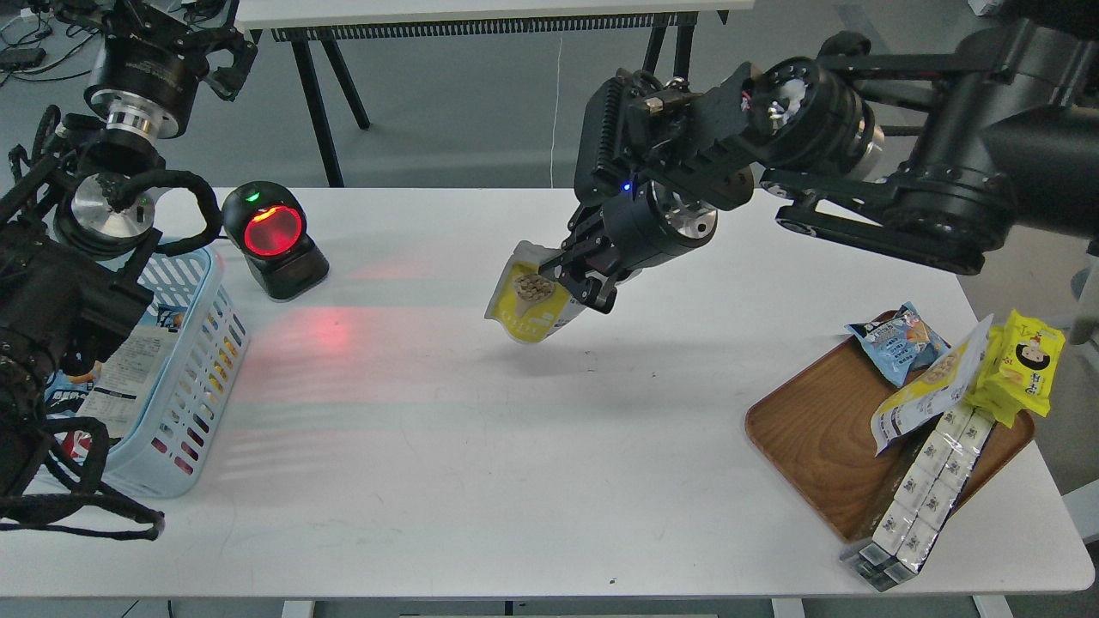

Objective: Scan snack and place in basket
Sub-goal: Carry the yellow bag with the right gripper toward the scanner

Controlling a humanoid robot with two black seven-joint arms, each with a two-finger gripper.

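A: Where is the snack (531,296)?
B: Clamped in the right gripper (577,283), hanging tilted above the white table (481,446); the scanner (273,238) (glowing red) stands well to its left.
A: And the left gripper (176,30)?
B: Raised above the blue basket (202,343); its fingers are unclear.

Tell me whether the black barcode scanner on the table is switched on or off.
On. The black barcode scanner shows a glowing red window and a green light on top, and red light falls on the white table before it.
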